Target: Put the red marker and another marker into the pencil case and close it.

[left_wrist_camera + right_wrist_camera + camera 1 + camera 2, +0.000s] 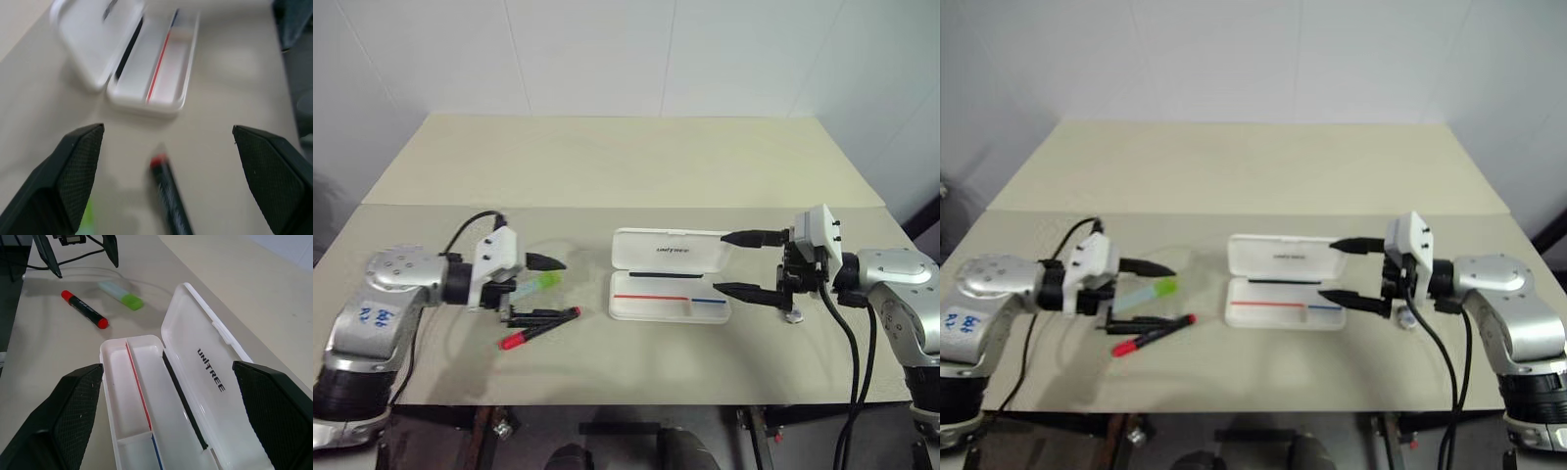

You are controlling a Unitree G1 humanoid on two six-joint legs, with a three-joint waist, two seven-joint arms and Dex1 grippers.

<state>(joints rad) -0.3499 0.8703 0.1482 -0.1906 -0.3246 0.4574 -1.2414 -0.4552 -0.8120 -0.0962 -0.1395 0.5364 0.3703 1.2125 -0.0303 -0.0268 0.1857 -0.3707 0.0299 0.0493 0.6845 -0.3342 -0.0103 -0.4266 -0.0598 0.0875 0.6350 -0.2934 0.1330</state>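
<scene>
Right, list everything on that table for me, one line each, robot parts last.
Pencil case: one, white, lid laid open, a red and a blue stripe inside its tray, tray empty, near the middle of the table between the two arms.
Red marker: one, black barrel with red cap and red end, lying on the table to the robot's left of the case.
Highlighter: one, pale mint body with lime-green cap, lying just behind the red marker.
Table: one, beige.
Left gripper: one, black fingers spread open, holding nothing, over the two markers.
Right gripper: one, black fingers spread open, holding nothing, at the case's right end.
</scene>
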